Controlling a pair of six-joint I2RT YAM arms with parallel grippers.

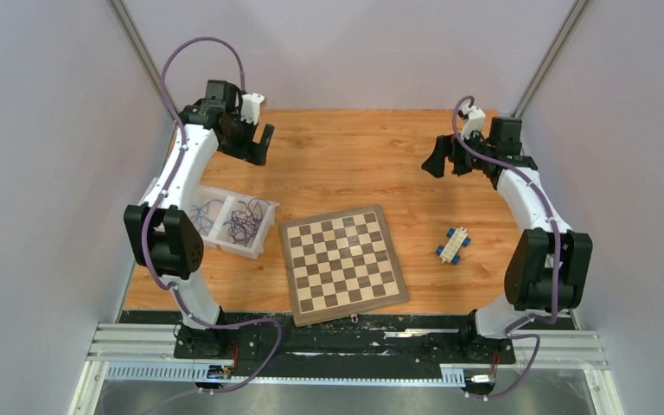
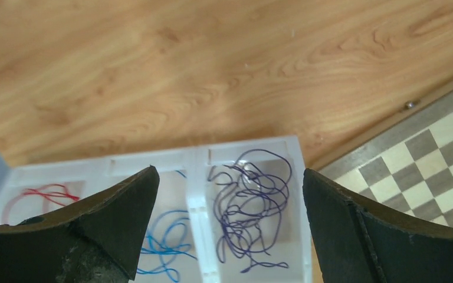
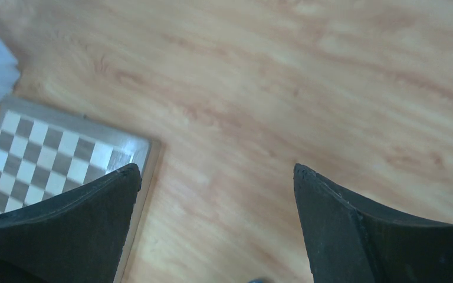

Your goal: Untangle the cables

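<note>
Nearest the arm bases lies a brown-and-cream wooden chessboard [image 1: 342,264]. Just left of it, a clear plastic compartment tray [image 2: 253,143] holds the thin cables, each colour in its own compartment: a dark purple tangle [image 2: 250,206], blue strands [image 2: 165,236] and red loops [image 2: 41,193]. Farther back, the left gripper [image 1: 257,143] and right gripper [image 1: 439,158] hang spread wide, holding nothing.

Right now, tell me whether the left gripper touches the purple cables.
Apart: the top view shows the left gripper over the table, away from the purple cables.

Smooth wood-grain table [image 2: 212,59], translucent plastic tray [image 2: 248,144], scuffed matt left claw [image 2: 229,170].
</note>
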